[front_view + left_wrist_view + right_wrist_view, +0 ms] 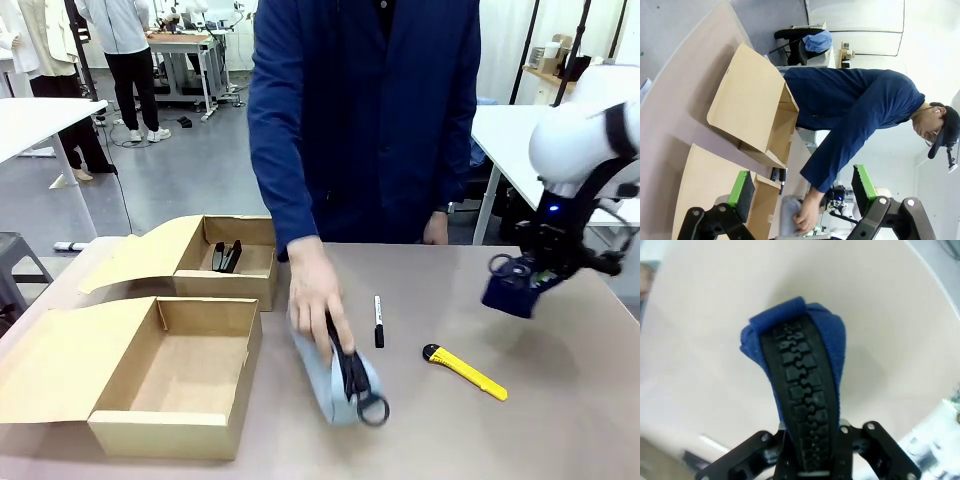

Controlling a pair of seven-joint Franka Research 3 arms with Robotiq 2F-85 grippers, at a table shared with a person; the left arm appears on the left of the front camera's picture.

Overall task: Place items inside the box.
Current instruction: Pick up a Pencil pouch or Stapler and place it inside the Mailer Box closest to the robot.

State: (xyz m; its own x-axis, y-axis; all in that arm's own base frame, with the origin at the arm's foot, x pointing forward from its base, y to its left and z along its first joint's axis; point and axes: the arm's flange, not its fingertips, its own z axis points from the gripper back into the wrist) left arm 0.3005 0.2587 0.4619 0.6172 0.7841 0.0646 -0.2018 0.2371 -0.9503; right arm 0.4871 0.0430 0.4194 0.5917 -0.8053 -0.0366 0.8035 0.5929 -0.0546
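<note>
Your right gripper (pixel 533 272) is clamped on one end of the navy pouch (pixel 506 296) and holds it above the table (pixel 560 410) at the right side, well apart from both boxes. The step in hand looks like the carry: the pouch is lifted but not yet in a box. Next, you likely need to travel left across the table and lower the pouch in. A person's hand (pixel 313 298) rests on the grey pouch (pixel 335 378) in the middle, right in that path, so go over or around it. The near box (pixel 215 432) is open and looks empty. The far box (pixel 262 285) holds a black stapler (pixel 226 257). You cannot tell which box is meant. In the right wrist view the navy pouch runs lengthwise straight out from the fingers, its black zipper facing the camera. In the front view its free end points down and a little left. The grey pouch lies zipper up, its long axis slanting from far left to near right. The marker (pixel 378 321) points almost straight toward the person. The knife (pixel 466 372) lies diagonally, black end to the far left. Your left gripper (pixel 802 187) is wide open and holds nothing, looking over the boxes toward the person.
</note>
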